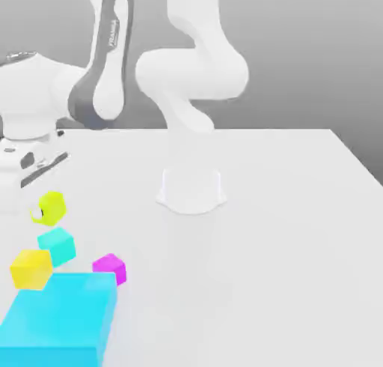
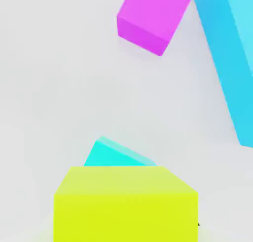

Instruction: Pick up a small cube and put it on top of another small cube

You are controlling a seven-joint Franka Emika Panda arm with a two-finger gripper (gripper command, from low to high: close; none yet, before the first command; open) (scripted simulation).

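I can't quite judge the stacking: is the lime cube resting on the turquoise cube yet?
Apart. In the exterior view the lime cube hangs above the turquoise cube, with a strip of white table visible between them.

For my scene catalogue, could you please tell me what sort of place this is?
Most likely a simulated tabletop workspace: a plain white table against a bare grey backdrop, a white robot arm mounted on it, and flat-coloured toy blocks such as the lime cube and large cyan block.
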